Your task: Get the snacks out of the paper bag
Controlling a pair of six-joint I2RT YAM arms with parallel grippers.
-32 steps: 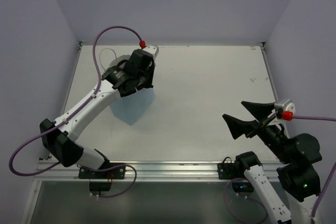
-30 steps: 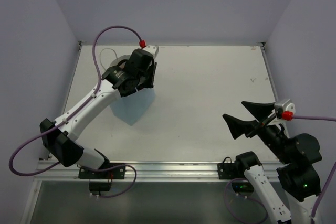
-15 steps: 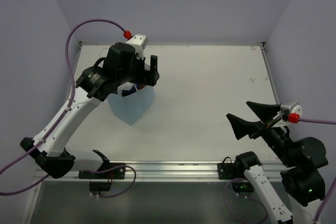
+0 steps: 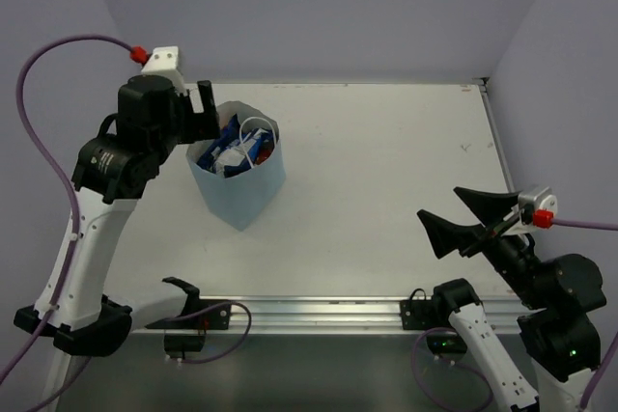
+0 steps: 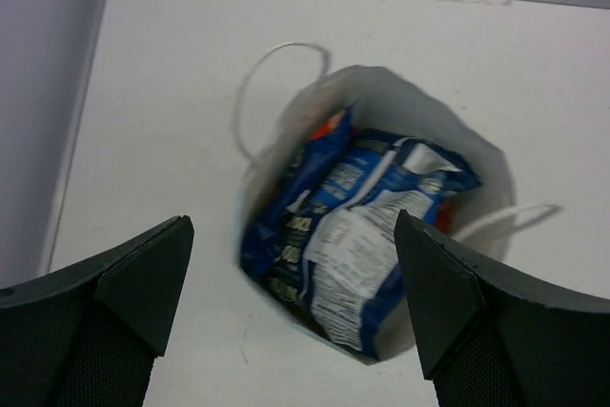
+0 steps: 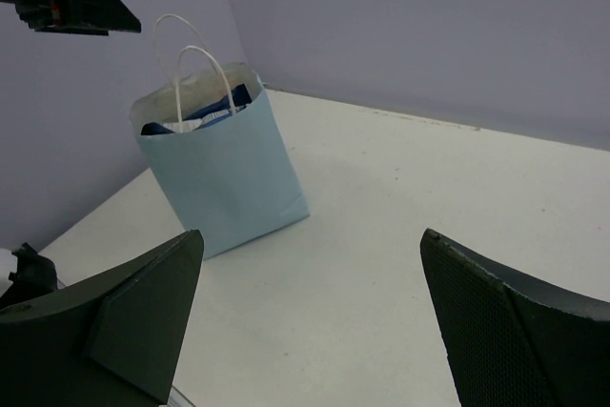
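The paper bag (image 4: 238, 190) is stood upright on the bench (image 4: 386, 161), snacks inside. The left gripper (image 5: 291, 224) is moving above and to the left of its mouth, jaws wide, not aligned for the uppermost blue-white packet (image 5: 367, 235). The right gripper (image 4: 439, 204) is kept well apart, jaws wide.

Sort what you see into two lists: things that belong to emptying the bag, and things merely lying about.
Belongs to the job:
paper bag
blue-white packet on top inside it
left gripper, open above and to the left of the bag
right gripper, open

Just there:
table
purple cable
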